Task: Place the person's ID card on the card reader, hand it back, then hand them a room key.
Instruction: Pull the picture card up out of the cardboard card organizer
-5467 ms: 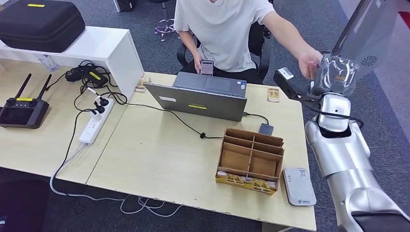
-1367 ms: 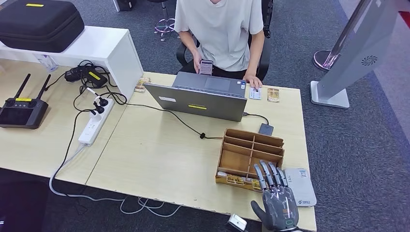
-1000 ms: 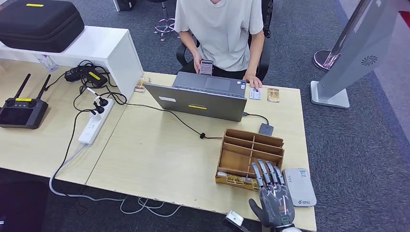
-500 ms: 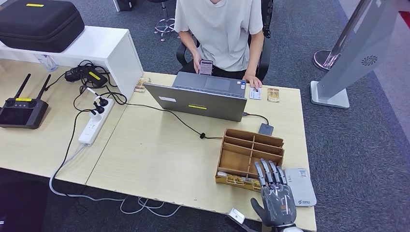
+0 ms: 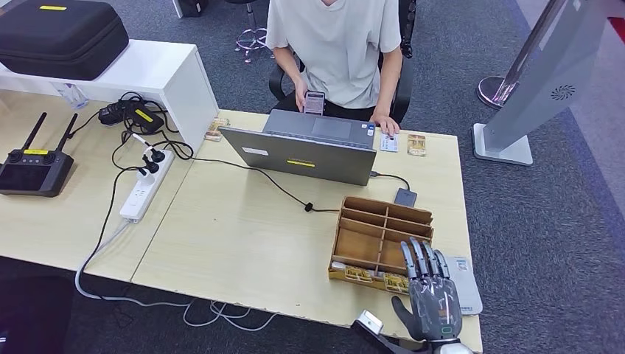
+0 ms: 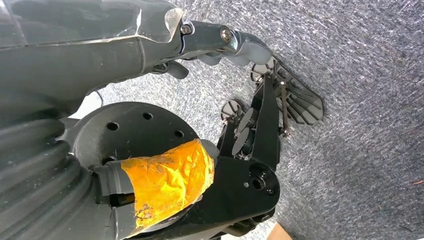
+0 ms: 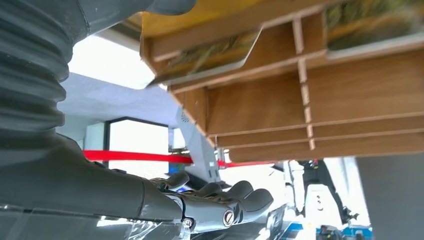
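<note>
My right hand (image 5: 431,296) hovers over the table's front right corner with its fingers spread and nothing in it. It overlaps the front right corner of the wooden organizer (image 5: 383,209) and the near edge of the grey card reader (image 5: 466,289). Room key cards (image 5: 365,275) stand in the organizer's front slots. The ID card (image 5: 388,142) lies on the far table edge beside the person's hand (image 5: 385,124). In the right wrist view the fingers (image 7: 227,197) sit close to the organizer (image 7: 310,100) and its key cards (image 7: 210,55). My left hand (image 6: 220,42) hangs over the carpet, holding nothing.
A grey laptop (image 5: 306,151) stands open towards the seated person (image 5: 335,44), who holds a phone (image 5: 315,102). Its cable crosses the table to a power strip (image 5: 140,193). A small dark box (image 5: 404,197) lies behind the organizer. A white kiosk stand (image 5: 531,88) is on the floor at right.
My right arm has come back from the person's side to the front table corner. Over the last second the hand has shifted slightly right, towards the card reader. The ID card now lies by the person's hand.
</note>
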You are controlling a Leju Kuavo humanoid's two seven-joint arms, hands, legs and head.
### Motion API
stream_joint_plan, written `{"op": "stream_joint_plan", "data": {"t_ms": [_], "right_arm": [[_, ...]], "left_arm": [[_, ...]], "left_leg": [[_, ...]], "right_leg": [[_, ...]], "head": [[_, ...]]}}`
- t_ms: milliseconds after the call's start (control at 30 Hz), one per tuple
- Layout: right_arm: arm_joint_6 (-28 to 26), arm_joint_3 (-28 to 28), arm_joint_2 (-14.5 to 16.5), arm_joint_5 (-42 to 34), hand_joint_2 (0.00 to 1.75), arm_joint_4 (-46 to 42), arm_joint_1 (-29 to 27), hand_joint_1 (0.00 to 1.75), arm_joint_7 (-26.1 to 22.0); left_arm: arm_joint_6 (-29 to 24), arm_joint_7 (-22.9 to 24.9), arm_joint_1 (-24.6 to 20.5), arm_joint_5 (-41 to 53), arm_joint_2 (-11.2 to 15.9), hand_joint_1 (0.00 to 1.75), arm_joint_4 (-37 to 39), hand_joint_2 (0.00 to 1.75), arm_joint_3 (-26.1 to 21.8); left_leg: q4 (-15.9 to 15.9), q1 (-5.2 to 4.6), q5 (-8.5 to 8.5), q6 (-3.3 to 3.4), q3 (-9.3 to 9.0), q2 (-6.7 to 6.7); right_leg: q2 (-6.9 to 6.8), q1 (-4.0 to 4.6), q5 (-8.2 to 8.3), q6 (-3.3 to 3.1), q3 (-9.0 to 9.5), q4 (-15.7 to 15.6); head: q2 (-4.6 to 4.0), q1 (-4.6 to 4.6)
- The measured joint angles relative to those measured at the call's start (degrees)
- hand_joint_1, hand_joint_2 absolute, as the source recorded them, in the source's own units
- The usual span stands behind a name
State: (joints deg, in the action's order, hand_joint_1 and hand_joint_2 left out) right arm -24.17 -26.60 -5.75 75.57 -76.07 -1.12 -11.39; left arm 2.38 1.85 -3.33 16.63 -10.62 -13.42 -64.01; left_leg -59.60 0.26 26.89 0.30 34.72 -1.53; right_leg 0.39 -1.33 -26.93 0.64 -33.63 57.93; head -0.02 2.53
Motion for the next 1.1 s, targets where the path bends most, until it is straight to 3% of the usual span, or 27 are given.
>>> {"op": "stream_joint_plan", "data": {"t_ms": [133,167,267,300,1100], "right_arm": [[0.1,1.5,0.2,1.0,1.75,-0.6,0.0,0.00,0.1],[0.1,1.8,0.3,1.1,1.75,-0.6,0.0,0.32,0.1],[0.1,2.4,0.4,1.3,1.75,-0.6,-0.1,1.63,0.0],[0.1,2.5,0.5,1.2,1.75,-0.6,-0.1,1.75,-0.1],[0.6,2.9,0.7,-0.4,1.75,-0.2,-0.1,1.75,-2.1]], "left_arm": [[0.0,-0.1,0.0,0.0,-0.1,0.00,0.0,1.75,-0.4],[0.0,-0.1,0.0,0.0,-0.1,0.00,0.0,1.75,-0.4],[0.0,-0.1,0.0,0.0,-0.2,0.00,0.0,1.75,-0.5],[0.0,-0.1,0.0,0.0,-0.2,0.00,0.0,1.75,-0.5],[0.7,-0.4,-0.1,-0.2,-0.3,0.00,0.0,1.75,-1.0]], "left_leg": [[0.0,0.00,0.00,0.00,0.00,0.00],[0.0,0.00,0.00,0.00,0.00,0.00],[0.0,0.00,0.00,0.00,0.00,0.00],[0.0,0.00,0.00,0.00,0.00,0.00],[0.0,0.00,0.00,0.00,0.00,0.00]], "right_leg": [[0.00,0.00,0.00,0.00,0.00,0.0],[0.00,0.00,0.00,0.00,0.00,0.0],[0.00,0.00,0.00,0.00,0.00,0.0],[0.00,0.00,0.00,0.00,0.00,0.0],[0.00,0.00,0.00,0.00,0.00,0.0]], "head": [[0.00,0.00],[0.00,0.01],[0.00,0.01],[0.00,0.01],[0.01,0.01]]}}
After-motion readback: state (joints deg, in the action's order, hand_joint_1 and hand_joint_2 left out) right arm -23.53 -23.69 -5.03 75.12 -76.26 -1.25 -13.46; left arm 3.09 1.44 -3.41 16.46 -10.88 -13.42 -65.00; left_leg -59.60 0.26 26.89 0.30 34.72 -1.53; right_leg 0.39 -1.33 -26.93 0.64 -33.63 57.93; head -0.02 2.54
